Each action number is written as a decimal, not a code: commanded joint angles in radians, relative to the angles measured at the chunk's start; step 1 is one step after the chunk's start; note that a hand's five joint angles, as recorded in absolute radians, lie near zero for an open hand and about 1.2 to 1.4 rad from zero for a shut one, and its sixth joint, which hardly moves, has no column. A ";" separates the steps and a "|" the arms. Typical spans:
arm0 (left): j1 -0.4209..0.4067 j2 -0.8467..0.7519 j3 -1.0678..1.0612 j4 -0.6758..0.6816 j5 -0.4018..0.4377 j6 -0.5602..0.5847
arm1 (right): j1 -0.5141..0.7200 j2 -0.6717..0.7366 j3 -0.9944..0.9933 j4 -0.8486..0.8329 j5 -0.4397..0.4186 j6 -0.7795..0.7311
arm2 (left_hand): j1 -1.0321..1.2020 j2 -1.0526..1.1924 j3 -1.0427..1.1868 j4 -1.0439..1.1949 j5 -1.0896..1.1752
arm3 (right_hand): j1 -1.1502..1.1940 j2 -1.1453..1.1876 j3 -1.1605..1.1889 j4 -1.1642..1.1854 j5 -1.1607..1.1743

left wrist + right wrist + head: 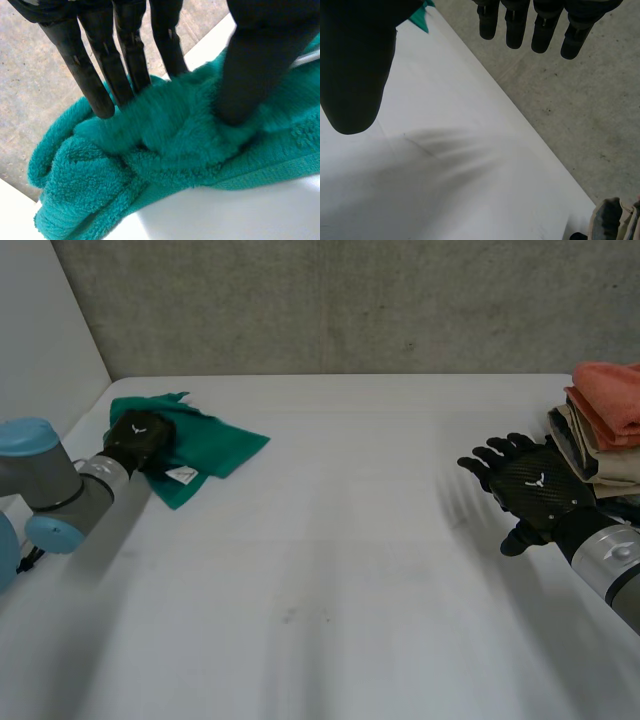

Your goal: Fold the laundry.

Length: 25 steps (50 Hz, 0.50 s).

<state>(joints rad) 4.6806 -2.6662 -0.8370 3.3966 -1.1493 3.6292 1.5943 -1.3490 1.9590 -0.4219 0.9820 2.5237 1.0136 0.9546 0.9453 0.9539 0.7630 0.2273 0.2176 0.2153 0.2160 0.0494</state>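
A green towel (215,445) lies crumpled at the far left of the white table (330,570), with a small white label (181,475) at its near edge. My left hand (138,437) rests on the towel's left part. In the left wrist view its fingers (100,75) and thumb (255,75) dig into the towel (165,155) and pinch a raised bunch of it between them. My right hand (530,485) hovers over the right side of the table, far from the towel. Its fingers (530,25) are spread and straight and hold nothing.
A stack of folded cloths (605,430), orange on top and beige below, stands at the table's right edge just behind my right hand; its corner (612,220) is seen in the right wrist view. A grey concrete wall runs behind the table.
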 commanded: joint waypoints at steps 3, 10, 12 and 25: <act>-0.082 0.126 -0.074 0.056 -0.142 -0.033 | -0.001 0.008 0.000 -0.006 0.001 0.007 | 0.383 0.442 0.451 0.442 0.459 | -0.053 -0.043 -0.041 -0.041 -0.049; -0.292 0.431 -0.272 0.119 -0.193 -0.282 | -0.002 0.008 0.000 -0.006 0.006 0.007 | 0.383 0.442 0.451 0.442 0.459 | -0.053 -0.043 -0.041 -0.041 -0.049; -0.370 0.506 -0.315 0.125 -0.195 -0.394 | -0.002 0.008 0.000 -0.006 0.010 0.007 | 0.383 0.442 0.451 0.442 0.459 | -0.053 -0.043 -0.041 -0.041 -0.049; -0.743 0.366 -0.300 0.113 -0.195 -0.638 | -0.013 0.008 0.000 0.000 0.046 0.009 | 0.383 0.442 0.451 0.442 0.459 | -0.053 -0.043 -0.041 -0.041 -0.049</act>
<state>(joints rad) 4.0359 -2.1276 -1.1902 3.5229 -1.3491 2.9965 1.5910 -1.3408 1.9589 -0.4228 1.0098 2.5315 1.1163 1.1901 1.1869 1.1977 0.9449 0.2273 0.2176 0.2153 0.2160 0.0494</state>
